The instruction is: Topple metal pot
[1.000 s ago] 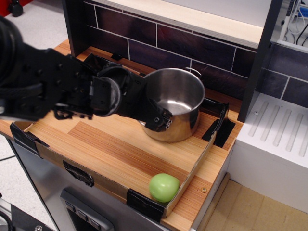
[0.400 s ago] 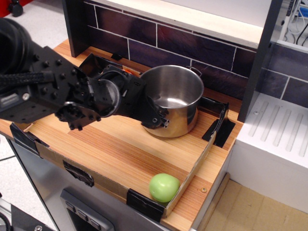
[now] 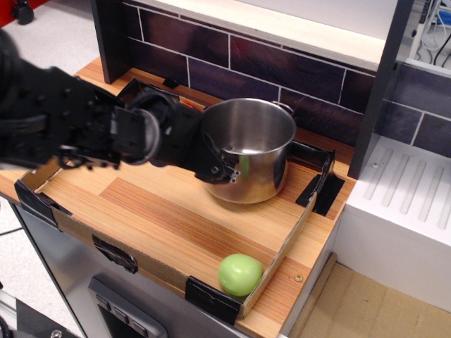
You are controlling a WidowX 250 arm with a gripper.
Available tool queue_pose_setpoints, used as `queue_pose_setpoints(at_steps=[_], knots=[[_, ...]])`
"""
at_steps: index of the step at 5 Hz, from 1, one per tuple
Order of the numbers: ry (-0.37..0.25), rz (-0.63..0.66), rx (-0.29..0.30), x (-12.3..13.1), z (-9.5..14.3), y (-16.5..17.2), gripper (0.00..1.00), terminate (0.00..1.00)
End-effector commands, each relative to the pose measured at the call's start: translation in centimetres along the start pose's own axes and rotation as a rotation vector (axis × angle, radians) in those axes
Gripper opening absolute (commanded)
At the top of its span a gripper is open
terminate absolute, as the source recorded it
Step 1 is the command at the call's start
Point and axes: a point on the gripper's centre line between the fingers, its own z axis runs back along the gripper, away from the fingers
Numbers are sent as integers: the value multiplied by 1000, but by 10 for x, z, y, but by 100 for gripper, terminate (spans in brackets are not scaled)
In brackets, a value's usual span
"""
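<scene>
The black robot gripper reaches in from the left side of the single view and ends at the near left wall of the shiny stainless-steel cylindrical pot. The fingertips lie against or directly in front of the pot wall just below the rim; whether the fingers are parted or closed cannot be told, as the tips merge with the dark arm body and the pot's reflections.

Count of items in view: one metal pot, one green ball, one gripper, one shallow cardboard tray with black tape at its corners, one wooden countertop, one dark tiled back wall, one white ridged surface at the right.

The pot stands upright on its base inside the tray, toward the tray's rear right part, near the tiled wall. One thin wire loop handle shows at its far rim. The pot lies immediately right of the gripper tip, with the gripper at its left flank. The green ball rests in the tray's near right corner, well apart from both pot and gripper.

Compared with the frame 0.4 s earlier, the gripper tip sits slightly higher and further left against the pot wall, and the arm body has swung slightly higher at the left edge. The pot has shifted slightly left and remains upright. The ball has not moved.
</scene>
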Motion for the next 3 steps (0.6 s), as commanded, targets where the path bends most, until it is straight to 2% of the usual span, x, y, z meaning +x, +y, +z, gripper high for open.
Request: queue_pose_setpoints(at_steps=[1,2,3], knots=[[-2,6,36,39,61,5,0,0],[61,29,131,46,76,16,0,0],[158,69,249,47,84,27,0,0]])
